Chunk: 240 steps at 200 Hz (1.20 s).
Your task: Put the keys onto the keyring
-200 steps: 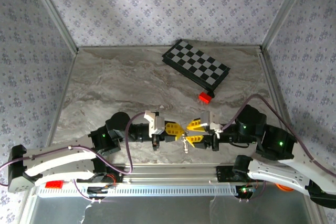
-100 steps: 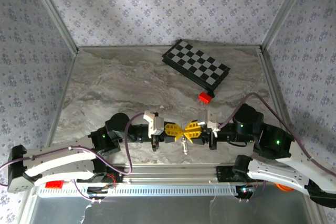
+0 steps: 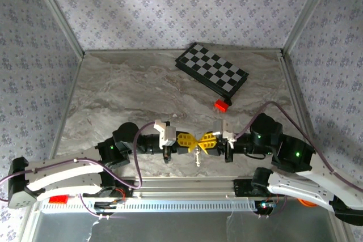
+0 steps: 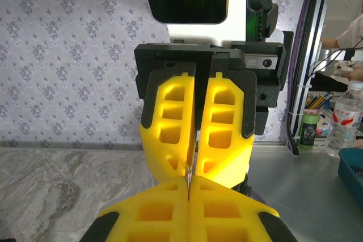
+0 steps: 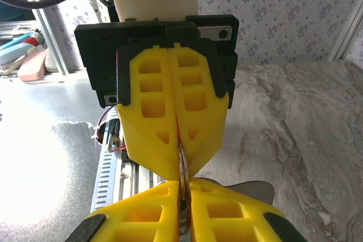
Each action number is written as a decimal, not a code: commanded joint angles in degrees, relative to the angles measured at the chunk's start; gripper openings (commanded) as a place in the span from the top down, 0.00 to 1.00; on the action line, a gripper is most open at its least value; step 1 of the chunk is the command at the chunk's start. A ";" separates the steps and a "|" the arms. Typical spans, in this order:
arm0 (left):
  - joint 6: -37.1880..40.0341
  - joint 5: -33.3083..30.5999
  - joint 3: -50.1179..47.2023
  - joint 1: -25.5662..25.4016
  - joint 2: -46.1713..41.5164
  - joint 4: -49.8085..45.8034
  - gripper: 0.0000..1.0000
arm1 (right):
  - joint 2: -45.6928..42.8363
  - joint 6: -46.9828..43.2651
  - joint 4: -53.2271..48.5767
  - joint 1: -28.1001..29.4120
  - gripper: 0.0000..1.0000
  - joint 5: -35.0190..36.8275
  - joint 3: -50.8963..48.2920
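Both hands meet tip to tip high above the desk (image 3: 113, 94), near its front edge. The left hand (image 3: 191, 141) is pinched together on the thin wire of the keyring (image 5: 182, 165), and the right hand (image 3: 203, 141) looks clamped on the same loop from the opposite side, with the keys (image 3: 197, 157) dangling beneath. To thread well, I judge one hand should hold the loop firm while the other works gently, neither twisting the wire nor shaking the keys loose.
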 commanded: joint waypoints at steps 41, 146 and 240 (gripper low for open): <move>-0.07 -1.59 0.91 -0.11 -0.71 0.52 1.00 | -0.58 0.05 1.25 -0.59 1.00 -2.10 -0.22; 6.08 -14.28 11.04 -0.09 -0.67 -26.02 0.61 | 4.82 -5.23 -13.53 -0.38 1.00 7.51 8.31; 6.48 -7.40 14.86 -0.08 2.58 -33.40 0.68 | 13.15 -8.50 -23.49 1.16 1.00 9.55 16.41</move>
